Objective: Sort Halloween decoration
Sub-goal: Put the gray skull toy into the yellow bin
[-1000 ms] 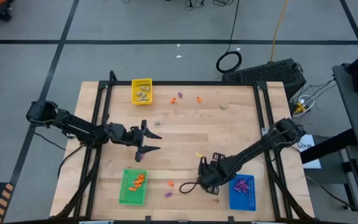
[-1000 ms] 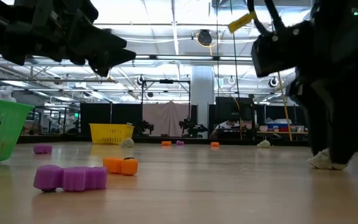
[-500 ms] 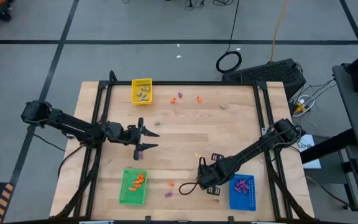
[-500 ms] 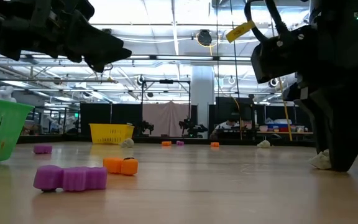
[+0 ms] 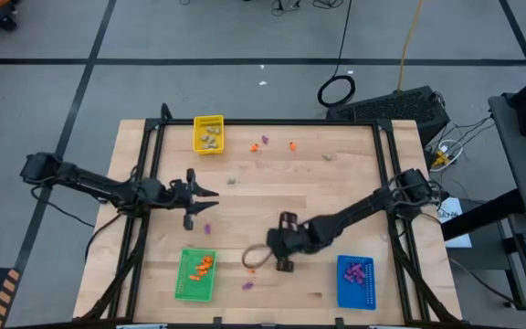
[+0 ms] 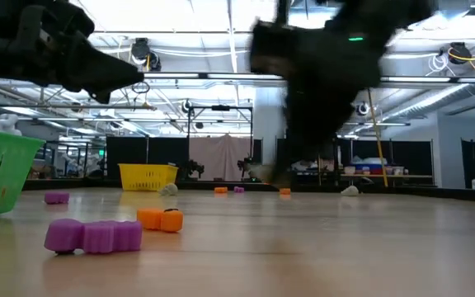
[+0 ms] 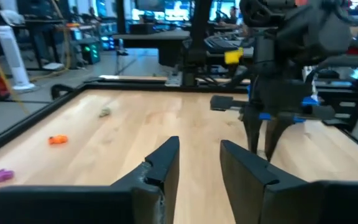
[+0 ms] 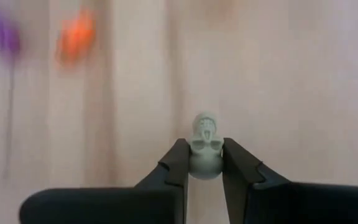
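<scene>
Wooden surface [image 5: 336,183] seen from above, far edge taken as 12 o'clock. Right arm swung inward since a second ago: then down at 5 o'clock beside the blue tray [image 5: 355,281], now reaching to just 6 o'clock of the middle. Left arm drawn back toward 9 o'clock over the same second.

Right claw [image 5: 282,249] spread a second ago, now pinching a beige-grey skull trinket [image 8: 204,140] between its fingertips, held above the wood. Left claw [image 5: 199,203] hanging at about 9 o'clock of the middle, narrower than before, fingers [image 7: 163,165] apart by a slim gap with nothing between.

Yellow tray [image 5: 209,133] at 11 o'clock holding beige-grey pieces. Green tray [image 5: 195,274] at 7 o'clock holding orange pieces. Blue tray at 5 o'clock holding purple pieces. None of the three shifted.

Loose on the wood:
- an orange and purple pair [image 5: 263,143] and a lone orange piece [image 5: 292,144] at 12 o'clock
- a beige-grey piece [image 5: 328,156] toward 1 o'clock
- another beige-grey piece [image 5: 232,181] just 12 o'clock of the left claw
- a purple piece [image 5: 207,228] just 6 o'clock of that claw
- a purple trinket [image 5: 247,285] at 6 o'clock, between the green and blue trays
</scene>
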Robot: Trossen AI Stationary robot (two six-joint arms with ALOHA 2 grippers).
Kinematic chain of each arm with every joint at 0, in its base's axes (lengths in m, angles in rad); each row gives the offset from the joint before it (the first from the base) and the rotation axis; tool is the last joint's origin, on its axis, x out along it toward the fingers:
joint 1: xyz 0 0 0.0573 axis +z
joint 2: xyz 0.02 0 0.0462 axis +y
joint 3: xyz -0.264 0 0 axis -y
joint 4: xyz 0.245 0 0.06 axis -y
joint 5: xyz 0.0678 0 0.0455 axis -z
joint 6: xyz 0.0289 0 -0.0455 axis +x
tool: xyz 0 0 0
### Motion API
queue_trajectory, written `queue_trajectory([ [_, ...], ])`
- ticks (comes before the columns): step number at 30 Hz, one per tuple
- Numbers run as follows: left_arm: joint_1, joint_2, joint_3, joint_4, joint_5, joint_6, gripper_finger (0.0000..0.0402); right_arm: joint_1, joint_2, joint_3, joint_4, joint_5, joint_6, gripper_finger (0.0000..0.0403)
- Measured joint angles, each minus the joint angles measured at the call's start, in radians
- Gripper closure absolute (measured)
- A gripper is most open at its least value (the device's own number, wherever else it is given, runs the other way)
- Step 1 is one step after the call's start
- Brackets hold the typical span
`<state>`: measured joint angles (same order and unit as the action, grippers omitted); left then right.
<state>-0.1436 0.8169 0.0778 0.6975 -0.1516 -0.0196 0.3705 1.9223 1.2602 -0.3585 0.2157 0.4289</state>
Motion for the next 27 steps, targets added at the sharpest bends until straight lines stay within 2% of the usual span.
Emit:
queue_trajectory([
  [4, 0.0, -0.072, -0.043, -0.001, -0.036, 0.001, 0.0303, -0.088, 0.0, 0.0, 0.186, 0.028, -0.08, 0.0368],
  [9, 0.0, -0.147, -0.067, -0.043, -0.057, 0.002, 0.0319, -0.188, 0.013, 0.001, 0.348, 0.132, -0.156, 0.0368],
  [12, 0.0, -0.183, -0.071, -0.069, -0.062, 0.002, 0.0326, -0.247, 0.023, 0.013, 0.464, 0.147, -0.202, 0.0368],
  [22, -0.001, -0.245, -0.071, -0.107, -0.063, 0.007, 0.033, -0.426, 0.135, 0.268, 0.433, 0.147, -0.327, 0.0368],
  [27, -0.001, -0.254, -0.071, -0.076, -0.063, 0.029, 0.033, -0.521, 0.245, 0.452, 0.385, 0.093, -0.36, 0.0368],
])
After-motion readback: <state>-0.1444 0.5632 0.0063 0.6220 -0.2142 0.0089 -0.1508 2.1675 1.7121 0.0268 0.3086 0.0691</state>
